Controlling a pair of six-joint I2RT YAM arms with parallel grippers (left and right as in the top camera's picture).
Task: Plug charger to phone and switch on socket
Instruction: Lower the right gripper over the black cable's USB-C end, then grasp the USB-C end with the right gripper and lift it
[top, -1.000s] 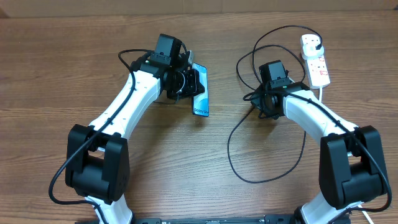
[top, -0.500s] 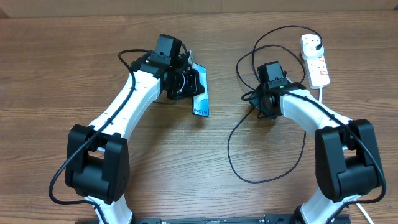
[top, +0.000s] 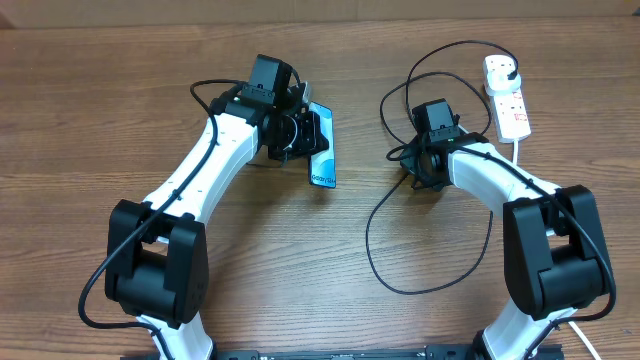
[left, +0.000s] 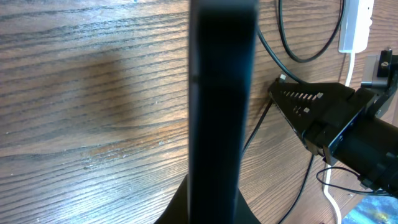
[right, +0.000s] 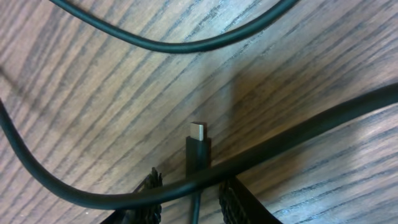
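We clamp the slim teal-screened phone (top: 322, 160) on edge in the left gripper (top: 299, 135); the right gripper (right: 188, 184) is closing on the thin black charger cable (right: 199, 149), connector forward for plugging

1. The phone (top: 322, 150) was a slim slab with a blue-teal screen. It was held tilted above the table, left of centre, clamped in the left gripper (top: 300, 135).
2. The charger (top: 368, 235) was a thin black cable looping across the right side, its small connector (right: 198, 149) bare and its white plug seated in the socket.
3. The socket (top: 507, 95) was a white strip with red markings, lying flat at the far right.
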